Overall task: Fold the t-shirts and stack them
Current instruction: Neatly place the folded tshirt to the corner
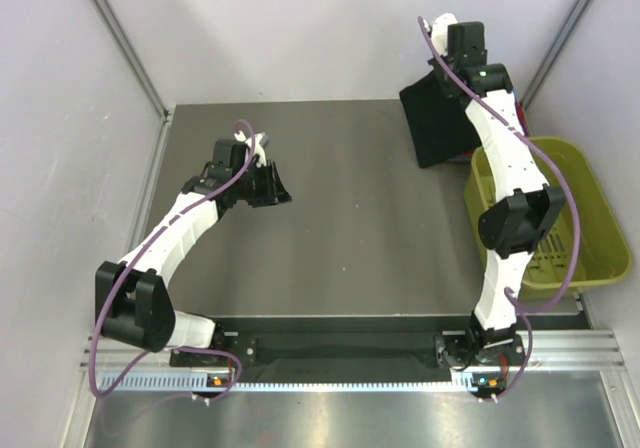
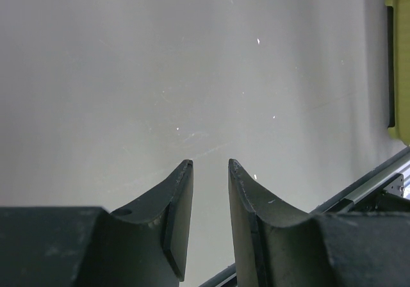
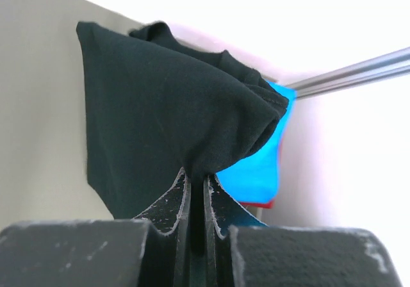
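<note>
Top external view: the right arm is seen stretched toward the far right corner of the table [image 1: 350, 228], where a black t-shirt [image 1: 432, 118] is draped partly over the table's far edge, just beside the olive-green plastic basket [image 1: 590, 238] at the right edge. The right gripper [image 1: 452, 56] is hidden by its own wrist here, so its state cannot be told from this angle. The left gripper [image 1: 278, 186] is held over the bare grey tabletop on the left-centre, well apart from the shirts.

Left wrist view: the left gripper [image 2: 206, 172] is shown with its two dark fingers [image 2: 176, 210] narrowly parted, nothing between them, above the scuffed grey table [image 2: 192, 75]. A strip of the green basket [image 2: 400, 56] is caught at the right edge of the frame.

Right wrist view: the right gripper [image 3: 196, 179] is seen pinched closed on a bunched fold of the black t-shirt [image 3: 166, 114], the cloth hanging up and over the fingertips. Behind the black cloth, a bright blue t-shirt [image 3: 259, 165] is visible, and a thin red edge of a red t-shirt [image 3: 256, 204] shows beneath it, next to the pale wall.
</note>
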Controlling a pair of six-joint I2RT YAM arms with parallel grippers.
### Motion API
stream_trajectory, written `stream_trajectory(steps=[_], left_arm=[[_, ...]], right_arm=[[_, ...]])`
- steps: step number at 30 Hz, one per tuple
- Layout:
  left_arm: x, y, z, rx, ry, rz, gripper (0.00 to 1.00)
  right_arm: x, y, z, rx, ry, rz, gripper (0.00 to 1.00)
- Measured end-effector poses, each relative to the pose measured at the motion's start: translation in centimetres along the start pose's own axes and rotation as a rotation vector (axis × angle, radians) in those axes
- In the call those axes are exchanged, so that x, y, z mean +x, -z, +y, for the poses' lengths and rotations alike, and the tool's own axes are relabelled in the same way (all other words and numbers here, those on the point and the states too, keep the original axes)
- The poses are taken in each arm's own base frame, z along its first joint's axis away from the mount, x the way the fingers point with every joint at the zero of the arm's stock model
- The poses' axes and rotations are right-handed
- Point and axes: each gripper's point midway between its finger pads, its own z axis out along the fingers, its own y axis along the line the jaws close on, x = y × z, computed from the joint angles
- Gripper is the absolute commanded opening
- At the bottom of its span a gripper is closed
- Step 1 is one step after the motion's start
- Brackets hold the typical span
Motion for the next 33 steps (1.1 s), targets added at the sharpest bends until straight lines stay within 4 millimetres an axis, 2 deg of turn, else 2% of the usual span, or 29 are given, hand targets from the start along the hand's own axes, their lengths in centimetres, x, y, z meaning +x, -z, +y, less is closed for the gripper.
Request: stream_trajectory(steps=[9,14,17,19,22,27,29,31,33], left_arm=[[0.1,-0.2,0.2,-0.005,0.002,0.005,0.34],[0.3,-0.4,0.4,-0.01,0.005,0.014,0.34],[0.4,-0.7,0.5,-0.013,0.009,0.023,0.34],[0.6,-0.9,0.7,-0.016,0.011,0.031,0.34],[0.8,-1.1,0.8,-0.018,0.012,0.039,0.34],[1.0,-1.3,1.1,-0.024,0.011,0.053,0.34],[1.3,-1.6,1.3,-0.029,0.011,0.063,0.34],[1.4,-1.8,1.5,-0.035,0.01,0.07,0.34],[1.6,-1.9,1.7,-0.044,0.011,0.075,0.34]], right_arm=[[-0.1,0.6,-4.9,0.073,-0.009,-0.017,0.0],[0.5,0.8,-9.3,0.133,-0.046,-0.037,0.0],[0.8,0.0,-11.1,0.15,-0.055,-0.051,0.0],[1.0,-1.3,-12.0,0.157,-0.059,-0.069,0.0],[1.6,-4.3,-12.8,0.161,-0.059,-0.081,0.0],[4.8,-10.6,-12.5,0.154,-0.07,-0.047,0.03],[6.3,-12.9,-12.6,0.158,-0.079,-0.038,0.12],[7.2,-14.7,-13.2,0.178,-0.097,-0.044,0.28],[7.9,-16.0,-14.1,0.207,-0.116,-0.055,0.31]])
